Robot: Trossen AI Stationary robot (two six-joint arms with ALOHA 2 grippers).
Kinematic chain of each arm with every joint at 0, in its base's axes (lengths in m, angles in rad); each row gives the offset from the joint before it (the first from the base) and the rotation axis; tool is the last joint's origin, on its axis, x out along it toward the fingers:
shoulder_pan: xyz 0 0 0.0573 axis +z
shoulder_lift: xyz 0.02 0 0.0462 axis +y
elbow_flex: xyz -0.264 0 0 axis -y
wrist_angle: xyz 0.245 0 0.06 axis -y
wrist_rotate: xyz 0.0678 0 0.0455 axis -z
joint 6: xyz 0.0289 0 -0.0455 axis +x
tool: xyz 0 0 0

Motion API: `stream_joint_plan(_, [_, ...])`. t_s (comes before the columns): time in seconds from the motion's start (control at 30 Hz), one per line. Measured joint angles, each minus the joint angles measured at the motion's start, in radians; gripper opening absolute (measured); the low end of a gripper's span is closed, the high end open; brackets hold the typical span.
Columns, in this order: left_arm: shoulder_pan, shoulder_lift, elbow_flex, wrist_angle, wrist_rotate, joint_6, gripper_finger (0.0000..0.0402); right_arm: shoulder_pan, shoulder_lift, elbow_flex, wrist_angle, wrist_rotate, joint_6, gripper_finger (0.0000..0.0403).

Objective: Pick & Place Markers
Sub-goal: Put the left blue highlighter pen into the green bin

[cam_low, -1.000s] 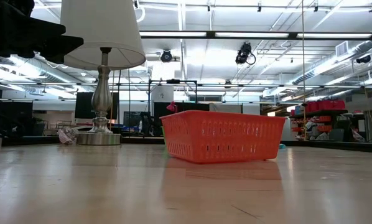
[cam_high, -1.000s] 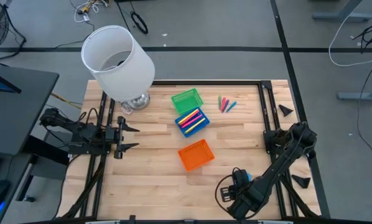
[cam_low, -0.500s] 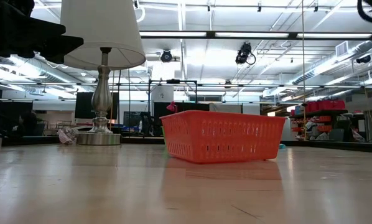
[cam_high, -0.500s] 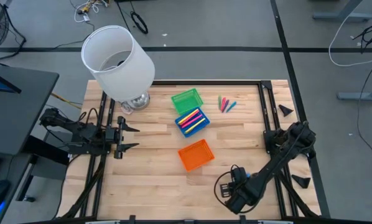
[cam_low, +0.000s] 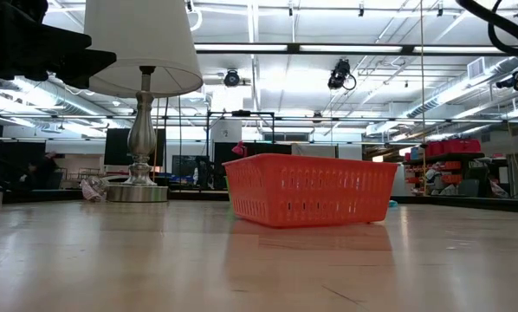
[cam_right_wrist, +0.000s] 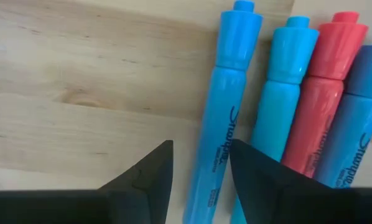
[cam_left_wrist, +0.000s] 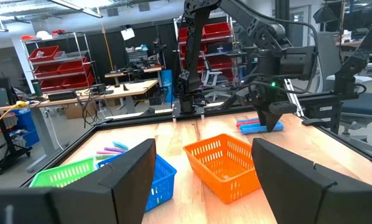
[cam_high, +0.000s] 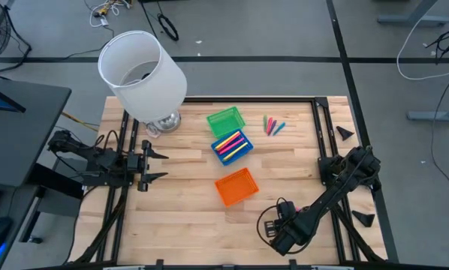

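Note:
Several markers lie in a row on the wood under my right gripper (cam_right_wrist: pixel 201 165): a blue marker (cam_right_wrist: pixel 226 106), a second blue marker (cam_right_wrist: pixel 279 93), a red marker (cam_right_wrist: pixel 320 106) and another blue one (cam_right_wrist: pixel 354 124). The gripper is open and points down near the table's near edge (cam_high: pixel 277 232), with its fingers on either side of the first blue marker. From the left wrist view this row of markers (cam_left_wrist: pixel 260 127) lies beyond the orange tray. More markers (cam_high: pixel 230 144) fill the blue tray, and a few loose markers (cam_high: pixel 272 125) lie near the far edge. My left gripper (cam_high: pixel 158 165) waits open at the left. My right gripper comes from above, pointing down, and stands astride the outermost blue marker (cam_right_wrist: pixel 218 149), its fingers set across the marker's length. The marker lies flat on the table. I cannot tell whether a finger touches it.
A green tray (cam_high: pixel 225 120), a blue tray (cam_high: pixel 245 152) and an orange tray (cam_high: pixel 236 187) run in a line down the table's middle. A table lamp (cam_high: pixel 142 71) stands at the far left corner. Bare wood lies left of the trays.
My right arm has moved along the near edge toward the table's left and slightly toward the orange tray. Part of its cable has come into the top right of the low view. Trays and far markers have stayed put.

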Motion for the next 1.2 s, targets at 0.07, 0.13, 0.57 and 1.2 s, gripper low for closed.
stream_joint_plan(0.07, [0.0,0.0,0.0,0.0,0.0,0.0,0.0273,0.0,0.0,0.0,0.0,0.0,0.0,0.0146])
stream_joint_plan(0.13, [0.0,0.0,0.0,0.0,0.0,0.0,0.0273,-0.001,0.0,0.0,0.0,0.0,0.0,0.0134])
stream_joint_plan(0.57, [0.0,0.0,0.0,0.0,0.0,0.0,0.0273,-0.017,0.019,0.002,0.009,-0.019,-0.031,0.0085])
stream_joint_plan(1.2, [0.0,0.0,0.0,0.0,0.0,0.0,0.0273,-0.045,0.02,0.007,-0.002,-0.016,-0.126,0.0072])
